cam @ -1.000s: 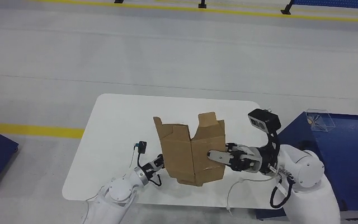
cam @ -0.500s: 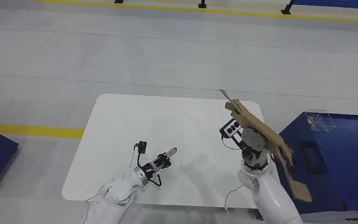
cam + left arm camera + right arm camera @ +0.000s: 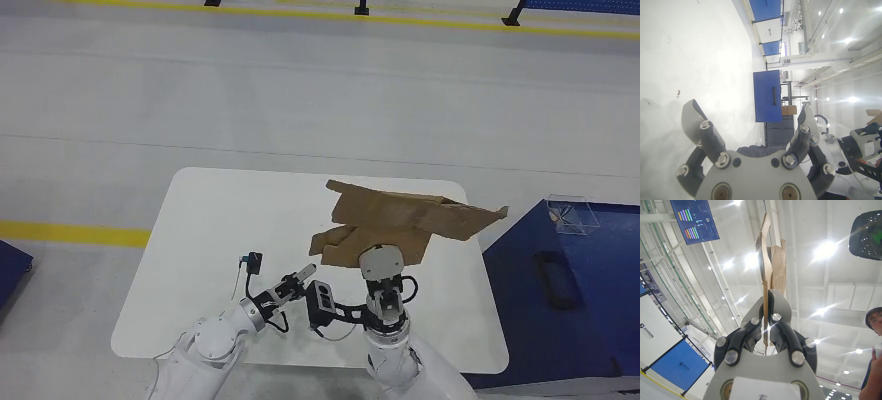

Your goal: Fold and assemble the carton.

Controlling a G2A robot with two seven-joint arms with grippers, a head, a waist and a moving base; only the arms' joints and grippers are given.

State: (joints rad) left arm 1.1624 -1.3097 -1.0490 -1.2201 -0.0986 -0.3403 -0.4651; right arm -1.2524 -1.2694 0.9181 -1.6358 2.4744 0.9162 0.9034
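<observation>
It was a large factory hall: a pale polished floor (image 3: 300, 90) with yellow lane lines (image 3: 70, 234), blue barrier panels (image 3: 679, 366), bright ceiling lamps (image 3: 824, 250) set high overhead, and a hanging chart screen (image 3: 694, 220).

Left gripper (image 3: 748, 108) lying low at 7 o'clock, fingers spreading wide and aiming toward 2 o'clock, right gripper (image 3: 767, 293) at 6 o'clock pointing upward, fingers pinching the carton (image 3: 400, 212) edge.
</observation>
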